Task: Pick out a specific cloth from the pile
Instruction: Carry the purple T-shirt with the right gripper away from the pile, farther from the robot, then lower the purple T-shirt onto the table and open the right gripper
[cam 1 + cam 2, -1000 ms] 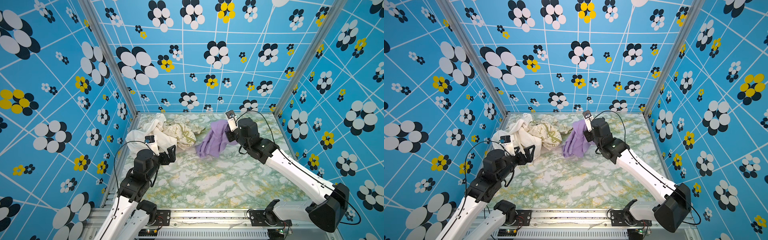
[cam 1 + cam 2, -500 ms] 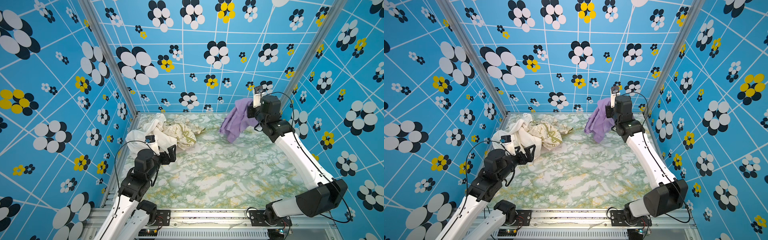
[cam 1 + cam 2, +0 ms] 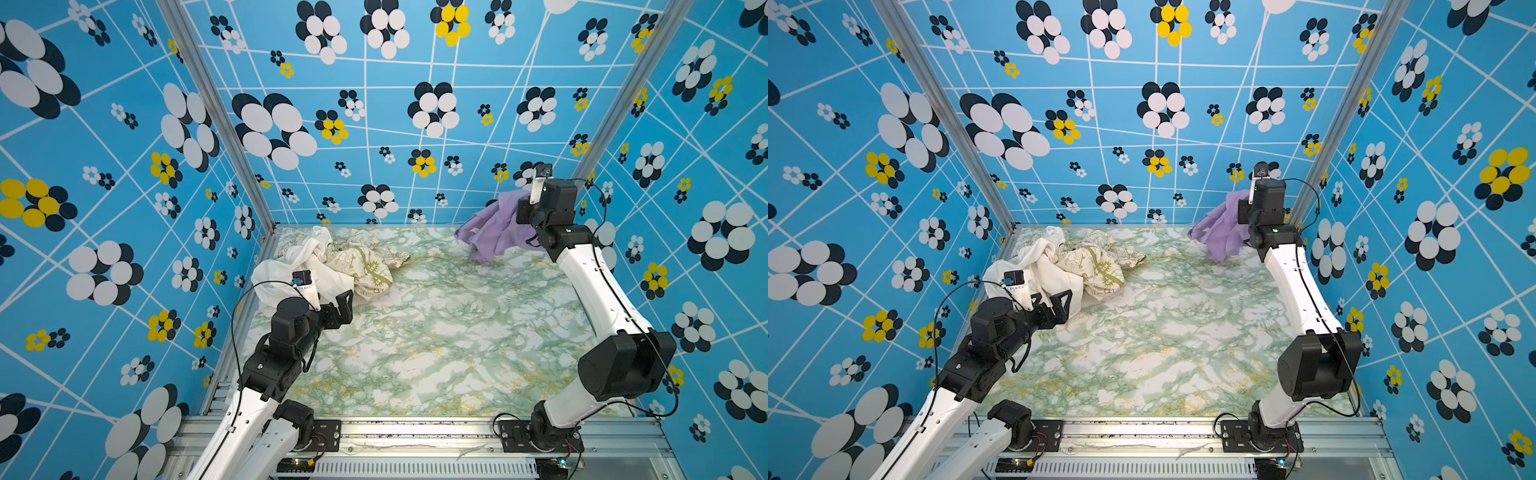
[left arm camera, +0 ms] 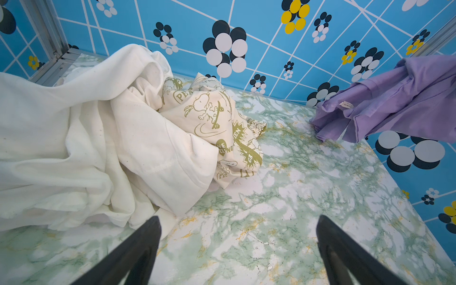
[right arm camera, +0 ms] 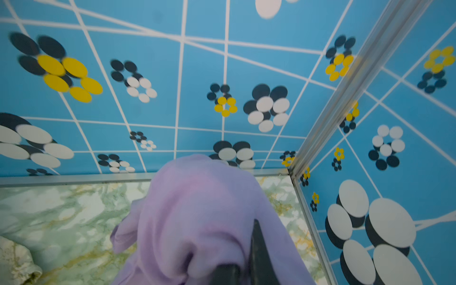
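**Held item.** The right hand (image 3: 519, 210) is clamped on the cloth (image 3: 494, 230). In the right wrist view the lilac fabric bunches over the closed jaws. The hand is raised at about 1 o'clock on the bench (image 3: 436, 332), in the far corner.

**Key relation.** In both top views the cloth hangs from the right hand toward 8 o'clock. Its long axis runs from the grip down to a trailing hem. We cannot tell whether that hem touches the bench or hangs just clear of it.

**Separation.** We judge the cloth fully parted from the pile (image 3: 332, 266), which sits at about 10 o'clock, well apart, with bare bench between them. The pile shows a white cloth (image 3: 299, 270) and a cream printed cloth (image 3: 365, 262), the two touching and overlapping.

**Other arm.** The left hand (image 3: 343, 305) has its jaws spread wide and holds nothing. It hovers just beside the white cloth's near edge, well apart from the lilac one. The right arm alone has charge of the task's thing.

**Obstructions.** The back wall (image 3: 457, 145) and the corner post (image 3: 598, 137) stand close at 12 and 2 o'clock of the right hand. In our judgement, free travel lies only toward 6 to 8 o'clock, over open bench.

**Risk.** A low carry could drag the hem. We judge a set-down near 5 o'clock clear of both the pile and the left arm.
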